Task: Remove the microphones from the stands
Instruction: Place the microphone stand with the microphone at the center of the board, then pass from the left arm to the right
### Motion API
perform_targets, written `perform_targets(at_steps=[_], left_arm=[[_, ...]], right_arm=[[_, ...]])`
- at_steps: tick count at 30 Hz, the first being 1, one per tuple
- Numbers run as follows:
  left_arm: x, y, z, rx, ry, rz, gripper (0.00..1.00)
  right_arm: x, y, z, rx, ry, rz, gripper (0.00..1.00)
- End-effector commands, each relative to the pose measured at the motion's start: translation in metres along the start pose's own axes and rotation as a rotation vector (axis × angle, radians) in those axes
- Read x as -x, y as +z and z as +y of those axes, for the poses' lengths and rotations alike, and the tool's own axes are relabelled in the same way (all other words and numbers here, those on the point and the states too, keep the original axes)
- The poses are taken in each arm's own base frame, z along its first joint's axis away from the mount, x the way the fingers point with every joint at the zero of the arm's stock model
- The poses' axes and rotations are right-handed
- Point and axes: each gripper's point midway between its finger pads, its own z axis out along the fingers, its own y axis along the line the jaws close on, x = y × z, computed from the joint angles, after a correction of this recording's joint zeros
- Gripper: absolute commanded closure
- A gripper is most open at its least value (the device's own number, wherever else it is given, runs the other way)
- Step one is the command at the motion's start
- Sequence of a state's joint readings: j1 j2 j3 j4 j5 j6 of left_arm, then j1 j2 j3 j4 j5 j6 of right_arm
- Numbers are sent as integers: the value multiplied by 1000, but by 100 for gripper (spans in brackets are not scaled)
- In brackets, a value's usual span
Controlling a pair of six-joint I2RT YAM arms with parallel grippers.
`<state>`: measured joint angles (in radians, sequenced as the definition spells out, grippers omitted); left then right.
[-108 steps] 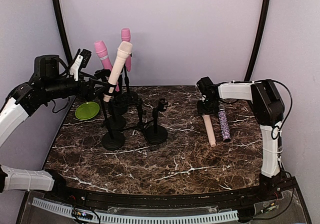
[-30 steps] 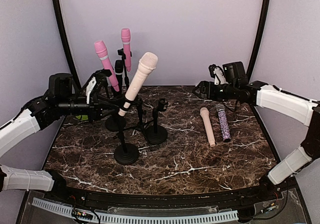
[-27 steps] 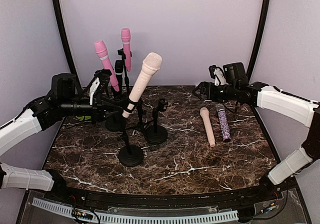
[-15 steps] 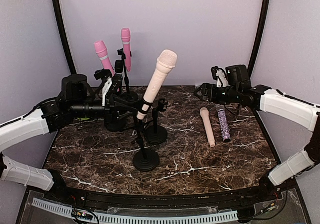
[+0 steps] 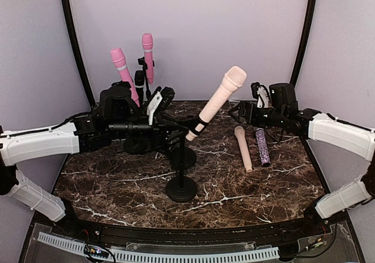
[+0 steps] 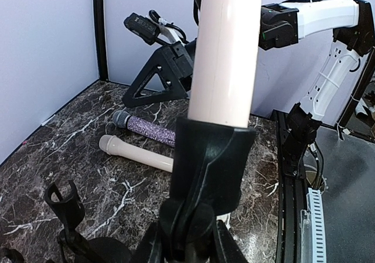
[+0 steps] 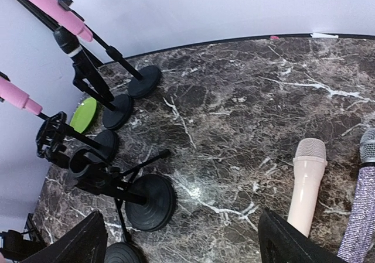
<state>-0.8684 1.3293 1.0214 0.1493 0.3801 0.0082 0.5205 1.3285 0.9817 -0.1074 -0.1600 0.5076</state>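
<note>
A cream microphone (image 5: 218, 99) leans to the right in the black clip (image 5: 196, 126) of a round-based stand (image 5: 181, 190) at the table's middle. My left gripper (image 5: 174, 135) is shut on the stand's post just below the clip. In the left wrist view the microphone (image 6: 225, 52) and clip (image 6: 211, 163) fill the centre, with my gripper (image 6: 186, 245) closed on the post beneath. My right gripper (image 5: 241, 112) hovers open to the right of the microphone's head, apart from it. In the right wrist view the right gripper (image 7: 181, 245) holds nothing.
A loose cream microphone (image 5: 244, 149) and a purple glitter one (image 5: 262, 146) lie on the marble at the right. An empty stand (image 5: 183, 156) is just behind the held one. Two pink microphones (image 5: 121, 67) (image 5: 147, 49) stand in stands at the back left by a green plate (image 7: 84, 113).
My left gripper has carried the stand and cream microphone from the left to the table's middle, nearer the right gripper. The right gripper has risen and opened much wider.
</note>
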Motion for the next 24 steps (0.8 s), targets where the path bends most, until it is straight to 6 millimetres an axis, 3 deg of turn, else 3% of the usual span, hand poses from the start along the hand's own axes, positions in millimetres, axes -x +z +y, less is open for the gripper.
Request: perform_targets(at_steps=[1, 10, 24], left_arm=[[53, -4, 6, 51, 108, -165, 100], [62, -6, 11, 81, 133, -214, 100], [53, 9, 23, 115, 138, -226, 100]], right_arm=[[18, -23, 43, 223, -27, -127, 5], [39, -96, 105, 587, -93, -340, 1], [35, -139, 145, 791, -185, -391, 1]])
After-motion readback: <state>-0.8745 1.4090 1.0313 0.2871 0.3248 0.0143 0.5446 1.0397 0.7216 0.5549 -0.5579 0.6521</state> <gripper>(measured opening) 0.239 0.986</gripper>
